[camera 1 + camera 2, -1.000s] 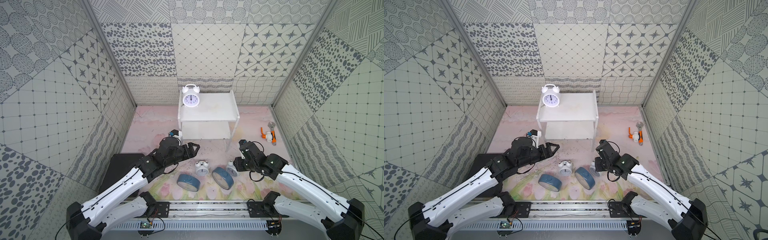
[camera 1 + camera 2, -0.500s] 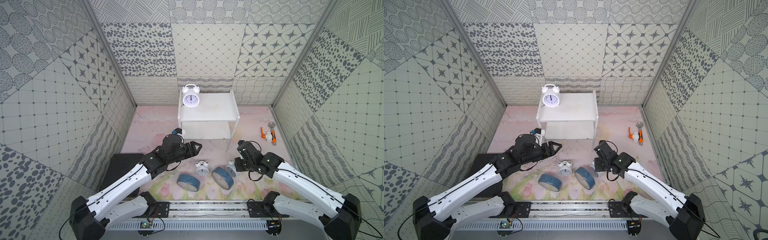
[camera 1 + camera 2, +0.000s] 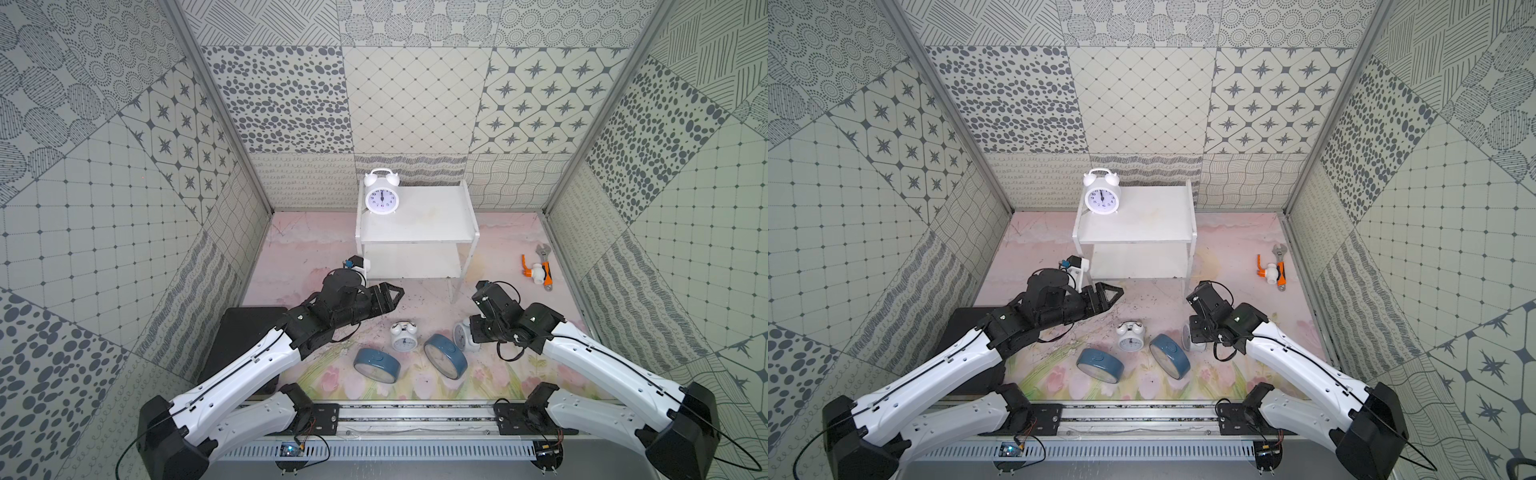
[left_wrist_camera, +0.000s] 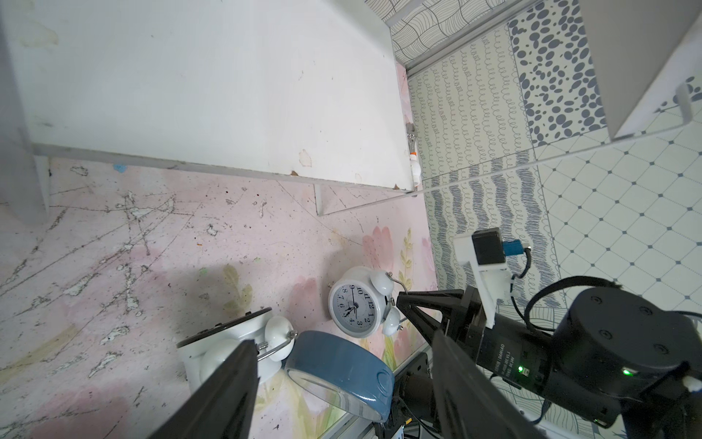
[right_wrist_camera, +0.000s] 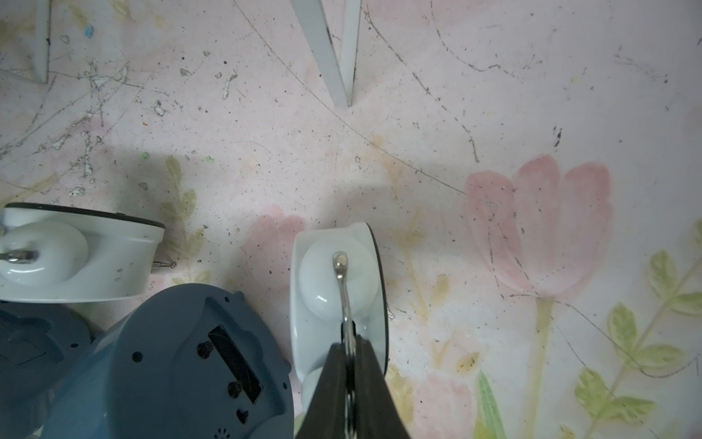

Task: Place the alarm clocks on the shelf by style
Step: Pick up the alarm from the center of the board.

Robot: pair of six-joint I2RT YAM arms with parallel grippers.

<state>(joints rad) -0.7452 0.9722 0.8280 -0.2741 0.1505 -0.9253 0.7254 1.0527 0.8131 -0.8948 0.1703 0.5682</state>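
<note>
Pretty clearly a robot lab test cell, not a home. A small booth is formed by patterned wall panels (image 3: 411, 104) held in metal corner posts (image 3: 216, 104). The floor is covered by a scratched tulip-print mat (image 3: 299, 245). Two white arms (image 3: 232, 370) are bolted to an aluminium rail (image 3: 415, 415) along the mat's near edge, with bare wiring and a small circuit board (image 3: 289, 449) left exposed below it.
</note>
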